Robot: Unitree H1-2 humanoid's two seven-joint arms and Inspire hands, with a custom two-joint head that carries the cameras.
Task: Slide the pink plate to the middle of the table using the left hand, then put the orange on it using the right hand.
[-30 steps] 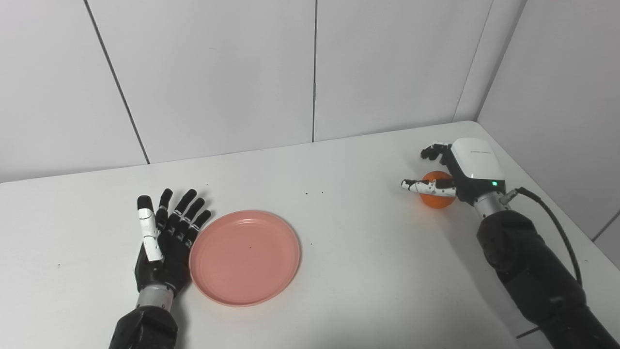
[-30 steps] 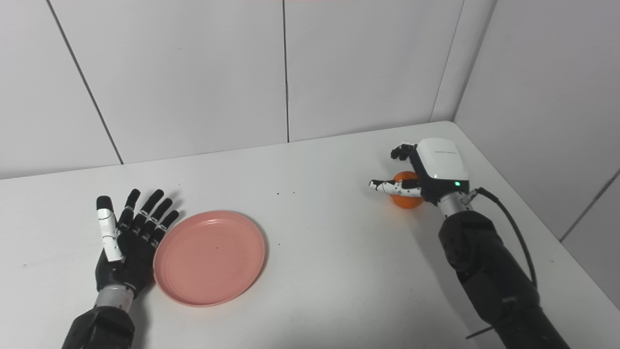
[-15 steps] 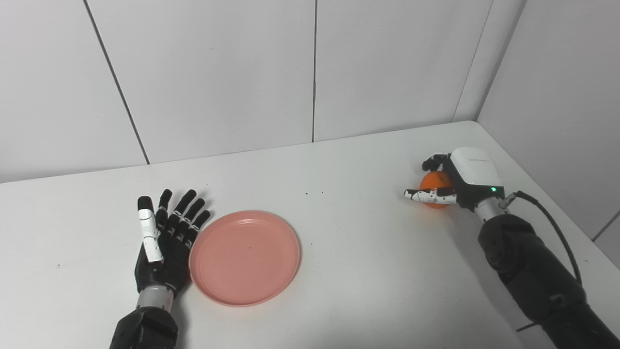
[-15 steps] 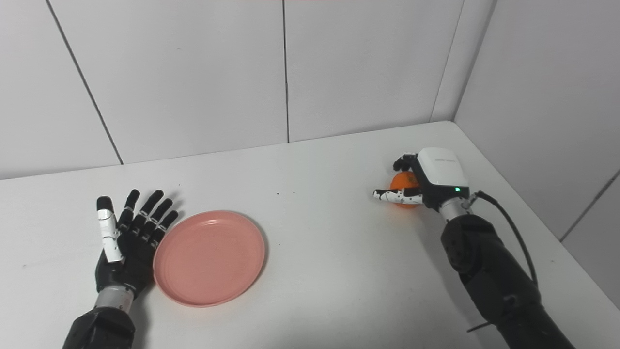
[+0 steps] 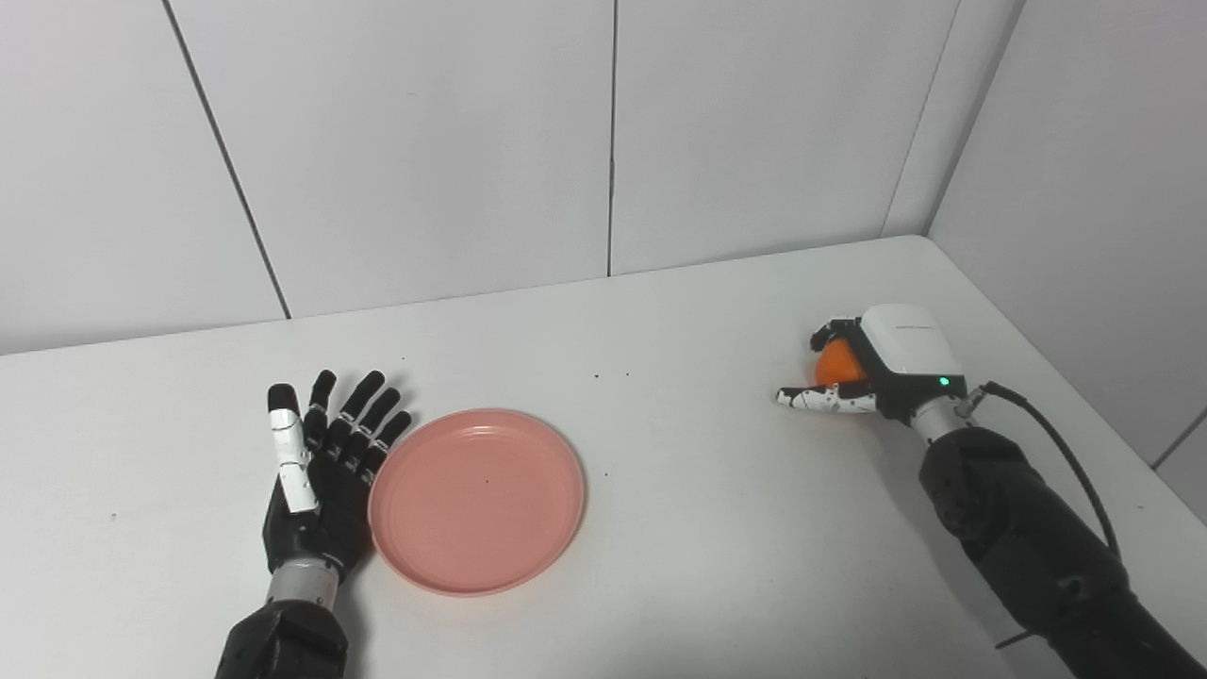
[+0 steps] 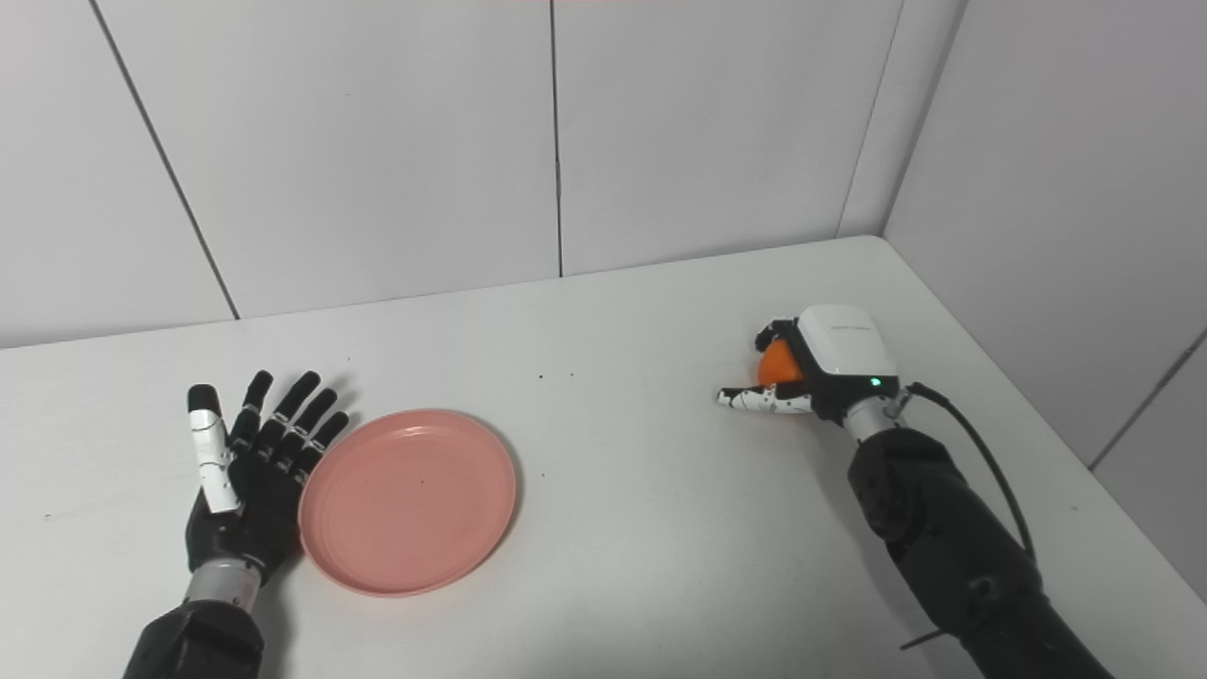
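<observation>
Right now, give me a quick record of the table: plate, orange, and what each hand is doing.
pink plate: flat on the white table, left of middle, nothing on it
orange: near the table's right side, mostly hidden by the right hand
left hand: open, fingers spread, beside the plate's left rim
right hand: curled around the orange

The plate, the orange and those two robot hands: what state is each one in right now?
pink plate: flat on the table, right side up, nothing on it.
orange: in the right hand's grasp, mostly covered by it.
left hand: open, fingers spread, lying beside the plate's left rim.
right hand: shut on the orange, thumb sticking out to the left.
</observation>
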